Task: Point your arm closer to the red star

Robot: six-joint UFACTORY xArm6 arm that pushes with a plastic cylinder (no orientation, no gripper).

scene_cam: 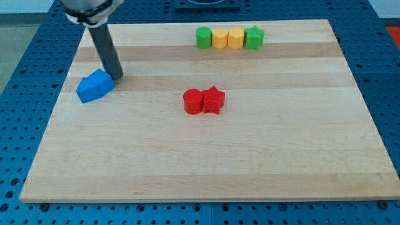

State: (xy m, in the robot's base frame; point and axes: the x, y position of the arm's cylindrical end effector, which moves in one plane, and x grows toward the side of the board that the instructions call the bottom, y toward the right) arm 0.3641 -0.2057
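The red star lies near the middle of the wooden board, touching a red cylinder on its left. My tip is far to the view's left of the red star, in the upper left part of the board. It stands right beside the upper right edge of two blue blocks that sit together.
A row of several touching blocks stands near the view's top edge: a green cylinder, two yellow blocks, and a green star. Blue perforated table surrounds the board.
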